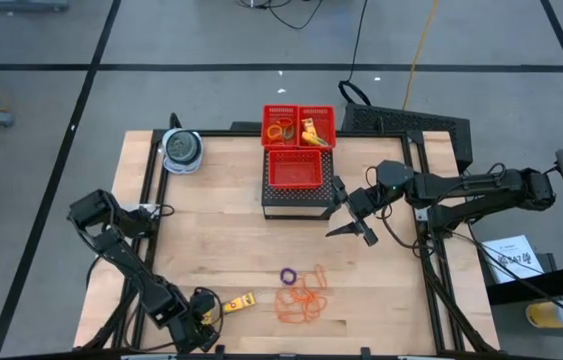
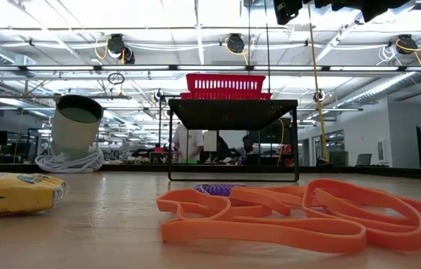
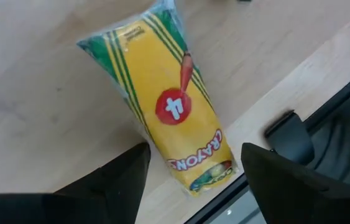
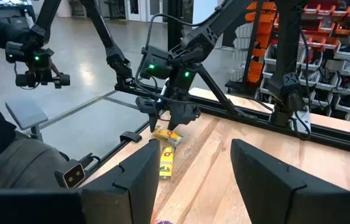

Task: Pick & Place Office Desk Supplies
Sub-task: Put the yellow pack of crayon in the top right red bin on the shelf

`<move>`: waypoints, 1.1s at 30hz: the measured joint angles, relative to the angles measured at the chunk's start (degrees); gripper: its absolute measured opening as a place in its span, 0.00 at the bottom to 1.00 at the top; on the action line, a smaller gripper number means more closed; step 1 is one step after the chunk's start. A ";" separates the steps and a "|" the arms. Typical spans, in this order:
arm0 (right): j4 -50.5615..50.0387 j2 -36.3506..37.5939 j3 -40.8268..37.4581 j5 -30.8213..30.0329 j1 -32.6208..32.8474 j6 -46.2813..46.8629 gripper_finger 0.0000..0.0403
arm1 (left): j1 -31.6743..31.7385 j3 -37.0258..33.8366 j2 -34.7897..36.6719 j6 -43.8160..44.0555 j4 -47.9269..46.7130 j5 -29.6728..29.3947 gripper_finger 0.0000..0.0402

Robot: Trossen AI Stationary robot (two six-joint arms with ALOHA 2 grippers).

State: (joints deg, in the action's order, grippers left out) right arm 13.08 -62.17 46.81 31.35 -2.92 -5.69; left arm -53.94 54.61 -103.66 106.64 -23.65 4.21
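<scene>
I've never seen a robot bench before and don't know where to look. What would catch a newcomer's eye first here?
Probably the bright red mesh baskets stacked on a black stand at the far middle of the wooden table. Next, the tangle of thin orange rubber bands near the front edge, with a small purple ring beside it. Then the yellow crayon packet at the front left, with the left gripper hovering open over it while the right gripper hangs mid-table.

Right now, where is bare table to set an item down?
Bare wood lies between the round container and the black stand, and across the table's left middle. Crowded: the near edge, with the crayon packet under the open left gripper, purple ring and rubber bands.
</scene>
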 joint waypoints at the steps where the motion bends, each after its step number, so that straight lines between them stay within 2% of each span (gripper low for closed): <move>1: 0.00 0.00 0.00 0.00 0.00 0.01 0.46 | -0.03 0.05 0.00 0.04 -1.00 0.26 0.68; 9: 0.02 0.00 0.00 -0.02 -0.02 0.00 0.46 | 0.96 -0.15 0.96 -5.22 -3.01 -0.23 0.65; 18: -0.09 0.00 0.00 -0.02 -0.02 -0.11 0.45 | 3.29 -0.31 0.96 -5.97 -3.77 -0.86 0.38; 24: -0.11 0.00 0.00 -0.02 -0.02 0.00 0.43 | 6.35 -0.39 0.96 -8.28 -6.79 -10.24 0.28; 30: -0.11 0.00 0.00 -0.02 -0.02 0.38 0.43 | 10.02 -0.75 2.76 -14.47 -9.00 -11.67 0.27; 33: -0.11 0.00 0.00 -0.02 -0.02 0.46 0.42 | 11.68 -1.03 5.59 -17.16 -10.68 -16.33 0.27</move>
State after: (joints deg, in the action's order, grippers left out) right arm 12.97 -62.17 46.81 31.33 -2.94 -5.23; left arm -42.26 53.58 -98.06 89.48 -34.33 -12.12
